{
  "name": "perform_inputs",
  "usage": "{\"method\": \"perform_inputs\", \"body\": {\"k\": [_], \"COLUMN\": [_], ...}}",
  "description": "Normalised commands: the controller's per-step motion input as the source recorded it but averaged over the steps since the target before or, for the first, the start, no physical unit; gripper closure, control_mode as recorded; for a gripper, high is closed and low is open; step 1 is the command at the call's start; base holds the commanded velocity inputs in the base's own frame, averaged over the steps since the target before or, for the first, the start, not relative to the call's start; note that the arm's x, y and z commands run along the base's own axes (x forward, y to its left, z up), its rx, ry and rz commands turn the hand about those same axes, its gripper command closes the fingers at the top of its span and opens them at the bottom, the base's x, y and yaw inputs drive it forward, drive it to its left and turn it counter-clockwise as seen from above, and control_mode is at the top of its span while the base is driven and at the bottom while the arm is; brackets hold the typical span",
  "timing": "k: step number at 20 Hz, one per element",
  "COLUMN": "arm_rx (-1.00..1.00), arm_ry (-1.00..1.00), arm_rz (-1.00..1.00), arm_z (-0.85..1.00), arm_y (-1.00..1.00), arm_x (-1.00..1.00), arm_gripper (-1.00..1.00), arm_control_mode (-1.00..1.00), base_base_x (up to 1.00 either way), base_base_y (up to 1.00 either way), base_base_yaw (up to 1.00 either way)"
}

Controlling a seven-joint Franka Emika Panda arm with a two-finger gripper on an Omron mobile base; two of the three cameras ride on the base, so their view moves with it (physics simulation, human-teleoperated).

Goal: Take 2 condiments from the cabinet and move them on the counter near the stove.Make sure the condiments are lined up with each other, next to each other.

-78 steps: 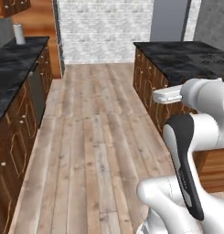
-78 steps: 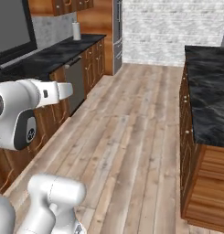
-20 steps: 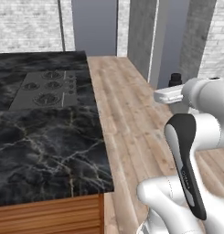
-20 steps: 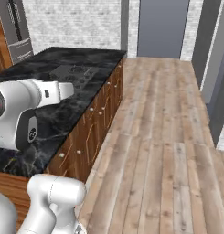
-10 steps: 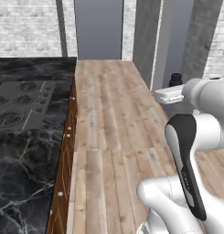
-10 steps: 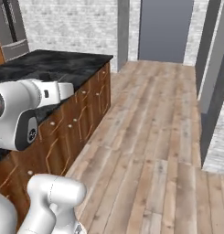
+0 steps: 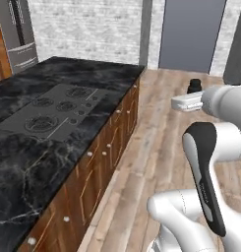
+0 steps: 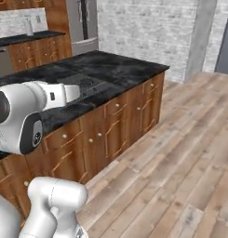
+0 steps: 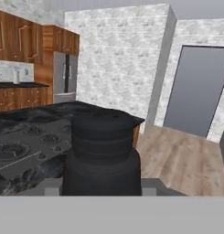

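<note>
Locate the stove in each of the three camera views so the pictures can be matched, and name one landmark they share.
Left base view: the stove lies left of centre, set in the black counter.
Right base view: a small part of it shows at centre left, beyond the white arm.
Hand view: it sits at lower left, beside the dark bottle in the gripper.
Shared landmark: the steel refrigerator beyond the counter.

- Glossy white arm (image 7: 225,142) of rounded, tube-like segments — smooth shells, no visible cables.
- A dark, near-black elongated cover (image 7: 205,182) runs down one link.
- Big white elbow joint (image 8: 15,118) with a dark grey round cap (image 8: 29,135).
- Bulbous white base links (image 8: 52,204).
</note>
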Motion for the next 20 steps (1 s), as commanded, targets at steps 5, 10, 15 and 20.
{"method": "perform_inputs", "body": {"k": [5, 10, 15, 20], "arm_rx": [0.0, 0.0, 0.0, 0.0], "arm_ry": [0.0, 0.0, 0.0, 0.0], "arm_rz": [0.0, 0.0, 0.0, 0.0], "arm_z": [0.0, 0.0, 0.0, 0.0], "arm_y": [0.0, 0.0, 0.0, 0.0], "arm_x": [0.0, 0.0, 0.0, 0.0], "arm_gripper": [1.0, 1.0, 1.0, 1.0], "arm_control_mode": [1.0, 1.0, 1.0, 1.0], "base_base_x": [0.46, 0.39, 0.32, 0.31], "base_base_y": [-0.22, -0.73, -1.0, -1.0], "base_base_yaw": [0.86, 0.63, 0.5, 0.47]}}
